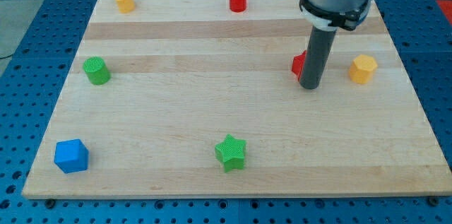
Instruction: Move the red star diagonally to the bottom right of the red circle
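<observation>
Nearest the camera, a green star-shaped plastic block [231, 152] is sitting close to the table's bottom edge, with a blue cube-like plastic block [71, 156] lying toward the bottom-left corner. No pincer is fitted to this arm, so there is nothing to be wide, narrow or holding; the straight dark rod is ending in my tip [309, 86], which is resting on the board in the right half, just beside the red star-shaped plastic block [299, 63]. That red star is showing only partly at the rod's left side, apparently touching or nearly touching it, though contact cannot be confirmed. The red circular plastic block [238, 0] is standing at the table's top edge, well apart from the star, which is already lying below and to the right of it. A yellow plastic block [363, 68] of hexagonal look is waiting near the right edge, a second yellow block [125, 1] near the top-left corner, and a green cylinder block [97, 71] near the left edge. By judgement, the star is handling as a light, rigid piece, sliding readily; pushing squarely against its body, not a point, is keeping it from spinning. The pale wooden board [176, 111] is looking smooth and flat, lying on a blue perforated bench [21, 47].
</observation>
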### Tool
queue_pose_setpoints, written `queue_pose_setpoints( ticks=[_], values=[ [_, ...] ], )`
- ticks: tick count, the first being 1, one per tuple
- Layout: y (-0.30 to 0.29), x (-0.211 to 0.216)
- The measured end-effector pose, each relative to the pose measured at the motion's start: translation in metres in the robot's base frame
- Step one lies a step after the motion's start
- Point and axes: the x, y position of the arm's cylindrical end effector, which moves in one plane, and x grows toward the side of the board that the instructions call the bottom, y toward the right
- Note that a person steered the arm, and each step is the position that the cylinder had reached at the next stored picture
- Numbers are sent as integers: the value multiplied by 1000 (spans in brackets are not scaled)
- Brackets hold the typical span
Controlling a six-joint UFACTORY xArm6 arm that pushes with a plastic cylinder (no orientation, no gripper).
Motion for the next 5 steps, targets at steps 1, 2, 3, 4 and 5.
queue_pose_setpoints(
  ticks=[1, 2, 3, 4, 5],
  values=[
    [19, -7],
    [26, -17],
    [11, -48],
    [-31, -70],
    [-35, -103]
  ],
)
